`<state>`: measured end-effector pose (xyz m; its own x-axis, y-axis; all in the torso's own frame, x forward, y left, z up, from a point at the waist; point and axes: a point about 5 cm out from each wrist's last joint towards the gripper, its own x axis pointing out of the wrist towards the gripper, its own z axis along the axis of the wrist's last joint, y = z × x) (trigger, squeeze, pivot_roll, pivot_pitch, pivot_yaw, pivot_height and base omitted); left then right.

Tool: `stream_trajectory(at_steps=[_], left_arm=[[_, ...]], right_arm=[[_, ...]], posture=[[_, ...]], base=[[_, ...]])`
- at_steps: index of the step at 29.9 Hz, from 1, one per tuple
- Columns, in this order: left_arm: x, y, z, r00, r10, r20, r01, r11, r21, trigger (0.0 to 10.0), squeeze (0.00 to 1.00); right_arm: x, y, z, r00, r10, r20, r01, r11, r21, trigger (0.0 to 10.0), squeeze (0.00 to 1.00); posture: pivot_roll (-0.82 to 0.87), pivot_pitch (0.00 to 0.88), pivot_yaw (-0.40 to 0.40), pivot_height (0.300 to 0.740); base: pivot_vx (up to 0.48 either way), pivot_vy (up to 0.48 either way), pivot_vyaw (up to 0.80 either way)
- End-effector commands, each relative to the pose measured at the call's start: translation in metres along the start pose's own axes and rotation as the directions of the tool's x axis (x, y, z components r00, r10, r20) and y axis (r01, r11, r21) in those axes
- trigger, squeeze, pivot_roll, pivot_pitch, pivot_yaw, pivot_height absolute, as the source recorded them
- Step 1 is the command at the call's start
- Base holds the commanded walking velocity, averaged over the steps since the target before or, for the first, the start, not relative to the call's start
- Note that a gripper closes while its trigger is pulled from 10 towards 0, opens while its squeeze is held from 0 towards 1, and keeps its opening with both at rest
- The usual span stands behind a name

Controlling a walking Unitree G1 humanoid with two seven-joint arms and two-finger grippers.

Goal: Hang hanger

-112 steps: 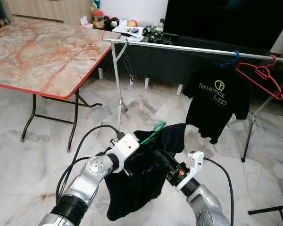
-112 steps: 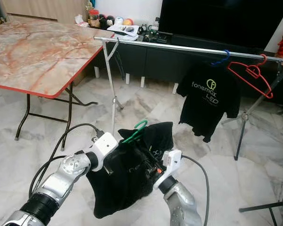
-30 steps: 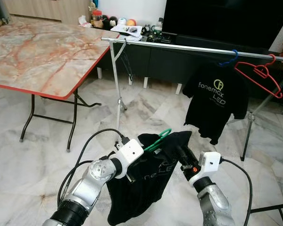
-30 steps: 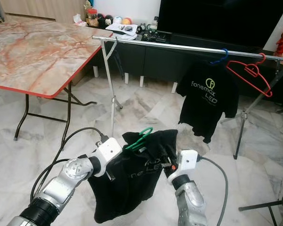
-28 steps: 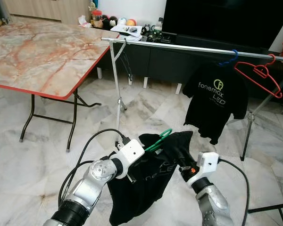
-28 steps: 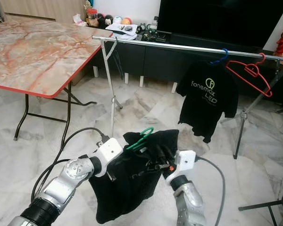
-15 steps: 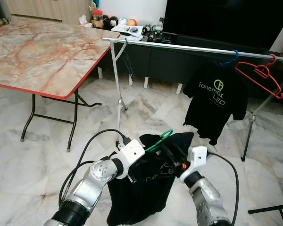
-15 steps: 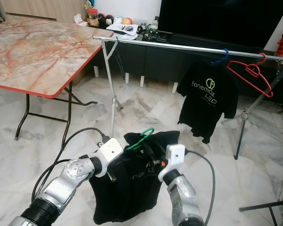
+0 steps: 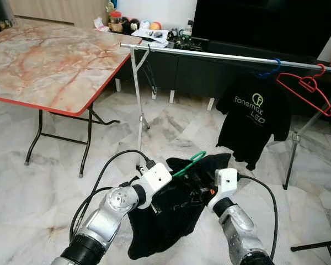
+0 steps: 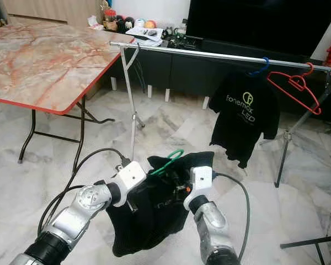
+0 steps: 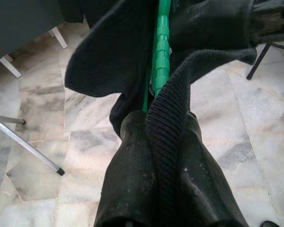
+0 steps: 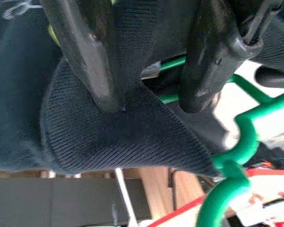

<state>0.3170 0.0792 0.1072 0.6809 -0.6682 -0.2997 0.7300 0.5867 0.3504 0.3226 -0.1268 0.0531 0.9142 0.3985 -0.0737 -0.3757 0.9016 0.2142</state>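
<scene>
**Both grippers on a black shirt, short of the clothes rail**

The left gripper [image 11: 168, 156] is clenched on the ribbed collar of a black knit T-shirt [image 9: 171, 215], its two black fingers [image 11: 132, 175] pinching the cloth just beside the shaft of a green plastic hanger [image 9: 188, 163]. The right gripper [image 12: 151, 61] reaches into the same shirt from the other side, its fingers [image 12: 90, 61] parted with a fold of fabric between them; whether they grip it cannot be told. The hanger's hook pokes up out of the bunched garment, which hangs low between the two silver arms above the white marble floor [image 9: 44, 187]. Well beyond stands a silver metal clothes rail [image 9: 209, 55], carrying a second black T-shirt with a printed logo [image 9: 255, 118] on a blue hanger [image 9: 269, 69] and, beside it, a bare red plastic hanger [image 9: 304, 88]. A marble-patterned folding table with a red edge [image 9: 44, 61] stands to the left.
</scene>
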Motion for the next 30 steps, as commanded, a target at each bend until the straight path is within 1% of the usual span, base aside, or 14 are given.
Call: stream_trajectory(at_steps=[1, 3, 4, 5, 7, 13, 17, 19, 21, 26, 30], left_arm=[[0.001, 0.000, 0.012, 0.999, -0.003, 0.044, 0.001, 0.999, 0.035, 10.0, 0.00], [0.001, 0.000, 0.012, 0.999, -0.004, 0.044, 0.002, 0.999, 0.035, 10.0, 0.00], [0.001, 0.000, 0.012, 0.999, -0.003, 0.043, 0.001, 0.999, 0.033, 10.0, 0.00], [0.001, 0.000, 0.012, 0.999, -0.003, 0.042, 0.001, 0.999, 0.032, 10.0, 0.00], [0.001, -0.001, 0.011, 0.999, -0.001, 0.041, 0.000, 1.000, 0.030, 10.0, 0.00], [0.001, 0.000, 0.012, 0.999, -0.002, 0.042, 0.001, 0.999, 0.033, 10.0, 0.00], [0.001, 0.000, 0.011, 0.999, -0.002, 0.042, 0.000, 0.999, 0.032, 10.0, 0.00], [0.002, -0.001, 0.012, 0.999, -0.003, 0.044, 0.002, 0.999, 0.033, 10.0, 0.00], [0.002, -0.001, 0.012, 0.999, -0.004, 0.044, 0.003, 0.999, 0.034, 10.0, 0.00], [0.001, -0.001, 0.010, 0.999, -0.005, 0.036, 0.004, 0.999, 0.033, 10.0, 0.00], [0.001, 0.000, 0.008, 1.000, 0.002, 0.028, -0.003, 1.000, 0.025, 10.0, 0.00]], right_arm=[[-0.001, -0.004, 0.001, 1.000, -0.026, 0.000, 0.026, 0.999, -0.020, 10.0, 0.00], [-0.001, -0.006, 0.003, 0.998, -0.056, 0.018, 0.057, 0.998, -0.037, 10.0, 0.00], [-0.001, -0.009, 0.007, 0.995, -0.095, 0.040, 0.098, 0.994, -0.056, 10.0, 0.00], [0.000, -0.011, 0.008, 0.992, -0.112, 0.048, 0.115, 0.992, -0.059, 10.0, 0.00], [0.000, -0.017, 0.014, 0.984, -0.159, 0.076, 0.162, 0.986, -0.036, 10.0, 0.00], [-0.001, -0.022, 0.019, 0.975, -0.192, 0.115, 0.196, 0.980, -0.034, 10.0, 0.00], [-0.003, -0.027, 0.023, 0.962, -0.234, 0.139, 0.242, 0.969, -0.042, 10.0, 0.00], [-0.005, -0.035, 0.027, 0.945, -0.290, 0.151, 0.301, 0.952, -0.055, 10.0, 0.00], [-0.006, -0.041, 0.031, 0.931, -0.325, 0.166, 0.337, 0.940, -0.049, 10.0, 0.00], [-0.006, -0.048, 0.041, 0.911, -0.359, 0.202, 0.377, 0.924, -0.060, 10.0, 0.00], [-0.006, -0.049, 0.047, 0.909, -0.349, 0.226, 0.373, 0.925, -0.073, 10.0, 0.00]], posture=[[0.14, 0.063, -0.083, 0.740], [0.14, 0.063, -0.082, 0.740], [0.14, 0.062, -0.083, 0.740], [0.14, 0.062, -0.083, 0.740], [0.14, 0.063, -0.082, 0.740], [0.14, 0.063, -0.082, 0.740], [0.14, 0.063, -0.081, 0.740], [0.14, 0.062, -0.082, 0.740], [0.14, 0.062, -0.082, 0.740], [0.14, 0.061, -0.083, 0.740], [0.13, 0.059, -0.082, 0.740]], base=[[0.000, 0.000, 0.00], [0.000, 0.000, 0.00], [0.000, 0.000, 0.00], [0.000, 0.000, 0.00], [0.000, 0.000, 0.00], [0.000, 0.000, 0.00], [0.000, 0.000, 0.00], [0.000, 0.000, 0.00], [0.000, 0.000, 0.00], [0.000, 0.000, 0.00], [0.000, 0.000, 0.00]])
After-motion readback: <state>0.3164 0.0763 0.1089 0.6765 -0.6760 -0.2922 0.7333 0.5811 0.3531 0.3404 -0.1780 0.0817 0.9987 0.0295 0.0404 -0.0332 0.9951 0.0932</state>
